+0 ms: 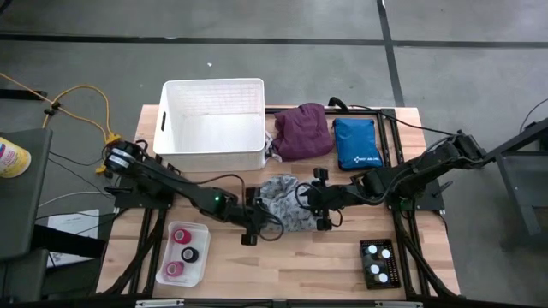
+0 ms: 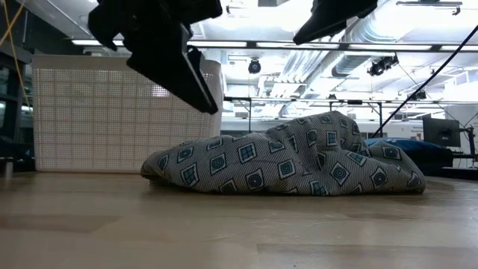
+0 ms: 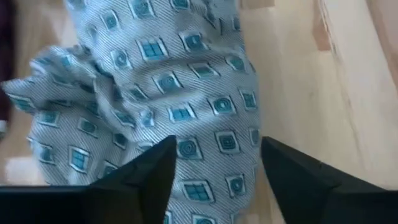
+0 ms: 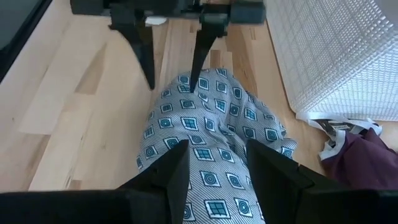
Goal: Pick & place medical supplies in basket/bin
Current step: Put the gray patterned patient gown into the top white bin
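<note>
Basket (image 1: 212, 137), white plastic with tall grid-textured walls and a dark handle slot, stands at the far left of your table; nothing shows inside it. A clear tray (image 1: 182, 254) near the front left corner holds pink and black tape rolls (image 1: 182, 245). A dark rack (image 1: 379, 263) at the front right holds white-capped vials. Beside the basket lie a crumpled purple cloth (image 1: 302, 130) and a blue pouch (image 1: 357, 143). The grey cloth (image 2: 291, 157), soft and patterned with small blue squares, lies heaped on the wood at the table's middle, in front of the basket. Your left gripper (image 1: 253, 226) sits at the heap's left edge, fingers spread over the fabric and holding nothing. Your right gripper (image 1: 321, 202) faces it from the heap's right edge, fingers parted above the cloth.
</note>
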